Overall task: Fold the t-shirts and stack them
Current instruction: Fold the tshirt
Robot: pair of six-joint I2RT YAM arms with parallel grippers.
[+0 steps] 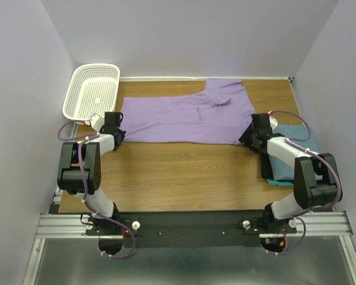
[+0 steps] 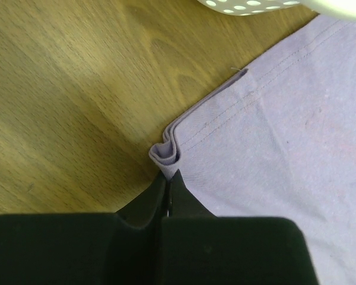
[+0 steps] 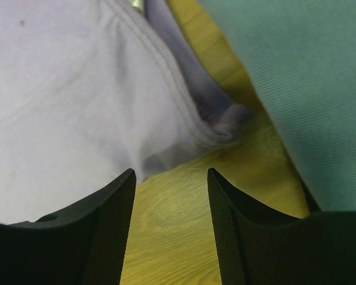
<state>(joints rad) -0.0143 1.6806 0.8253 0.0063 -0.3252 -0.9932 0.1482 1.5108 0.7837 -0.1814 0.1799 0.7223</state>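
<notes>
Pinching lavender t-shirt (image 1: 184, 119) at near-left corner: left tool (image 2: 168, 180), clamped. Right tool (image 3: 171, 178) wide, empty, hem corner just far of it. Shirt's long axis left-right.

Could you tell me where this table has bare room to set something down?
The widest bare patch is the wooden table strip between the near edge of the lavender cloth t-shirt and the black base plate. Crowded: that shirt covers the far half, the white plastic mesh basket fills the far-left corner, the folded teal shirt takes the right edge.
</notes>
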